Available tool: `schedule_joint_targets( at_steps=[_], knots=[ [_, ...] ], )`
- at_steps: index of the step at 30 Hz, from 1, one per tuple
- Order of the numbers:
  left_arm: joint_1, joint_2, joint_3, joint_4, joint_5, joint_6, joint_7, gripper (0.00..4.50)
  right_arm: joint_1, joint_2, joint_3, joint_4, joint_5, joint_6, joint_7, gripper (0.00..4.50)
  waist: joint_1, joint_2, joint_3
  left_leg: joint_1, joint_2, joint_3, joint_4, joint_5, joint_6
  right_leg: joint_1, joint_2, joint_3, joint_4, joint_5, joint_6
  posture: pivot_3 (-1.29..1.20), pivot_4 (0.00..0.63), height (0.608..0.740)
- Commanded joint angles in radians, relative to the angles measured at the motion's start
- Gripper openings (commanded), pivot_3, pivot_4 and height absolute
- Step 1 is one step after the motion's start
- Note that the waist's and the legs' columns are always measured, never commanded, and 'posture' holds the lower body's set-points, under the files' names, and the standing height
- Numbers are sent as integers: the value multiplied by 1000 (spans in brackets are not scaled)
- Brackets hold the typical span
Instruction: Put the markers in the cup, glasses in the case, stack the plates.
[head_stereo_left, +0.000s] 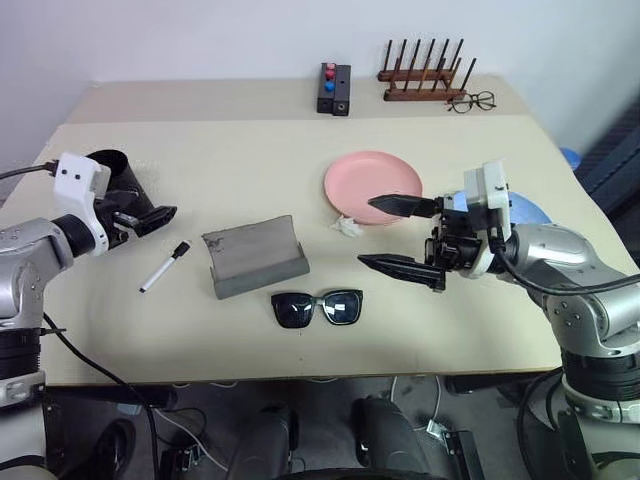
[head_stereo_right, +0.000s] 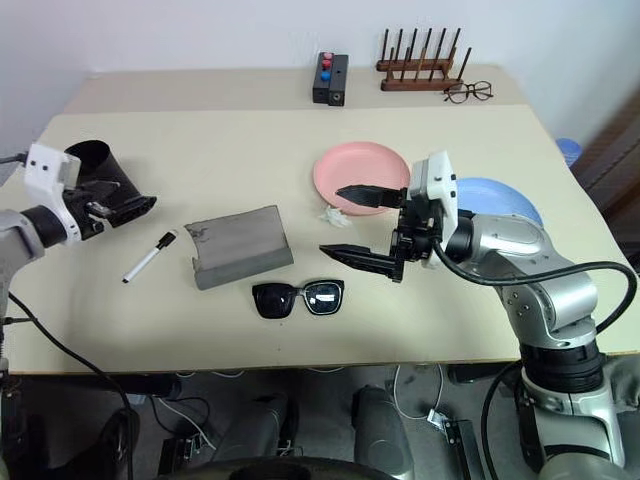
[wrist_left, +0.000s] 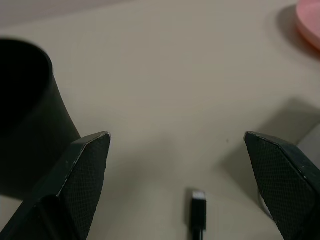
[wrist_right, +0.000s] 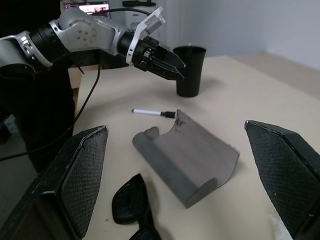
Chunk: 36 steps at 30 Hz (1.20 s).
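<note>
A white marker (head_stereo_left: 165, 265) lies left of the open grey case (head_stereo_left: 254, 257), sunglasses (head_stereo_left: 318, 307) just nearer. The black cup (head_stereo_left: 120, 180) stands far left; pink plate (head_stereo_left: 372, 186) and blue plate (head_stereo_right: 497, 198) right. Both the left pincer (head_stereo_left: 150, 220) and right pincer (head_stereo_left: 395, 235) gape empty over the plain beige tabletop (head_stereo_left: 250, 150) before a white wall (head_stereo_left: 200, 40). No writing is legible.

Left gripper (head_stereo_left: 150, 218) and right gripper (head_stereo_left: 392, 235), jaws wide apart, empty.
</note>
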Motion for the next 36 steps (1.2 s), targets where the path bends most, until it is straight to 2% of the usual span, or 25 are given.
schedule_joint_targets(
  at_steps=[1,10,15,20,23,30,31,36],
  knots=[
    [-55,18,-89,-1,26,72,-19,4395,2,-1,4,-34,-4,-16,-15,4500,7,0,0,0,0,0,0,0,0,0,0,0,0,0,0,0,150,740],
    [-272,80,-431,248,205,72,-249,4395,37,-1,10,-48,-27,-28,-70,4500,-1,0,0,0,-1,1,0,1,-1,0,2,-1,0,0,0,0,150,740],
    [-375,61,-509,359,269,75,-322,4395,51,2,9,-52,-39,-39,-92,4500,0,-1,0,0,-1,1,0,1,-1,0,3,-1,0,0,0,0,150,740],
    [-410,41,-562,401,313,72,-384,4395,62,6,13,-57,-47,-45,-111,4500,-1,-1,0,0,-1,1,0,1,0,0,3,-1,0,0,0,0,150,740],
    [-412,41,-572,419,331,75,-405,3562,69,3,9,-58,-50,-47,-118,4500,0,-1,0,0,0,1,0,1,-1,0,3,-1,0,0,0,0,150,740],
    [-386,17,-560,441,357,70,-401,263,75,3,5,-61,-54,-49,-132,4500,0,-1,0,0,0,1,0,1,0,0,3,-1,0,0,0,0,150,740],
    [-383,16,-558,446,359,67,-402,48,74,3,6,-60,-55,-50,-133,4500,0,-1,0,0,0,1,0,1,0,0,3,-1,0,0,0,0,150,740],
    [-406,11,-512,449,366,18,-373,48,71,1,11,-48,-64,-56,-132,4500,2,0,0,0,0,1,1,1,0,0,3,-1,1,0,0,0,150,740]
  ],
)
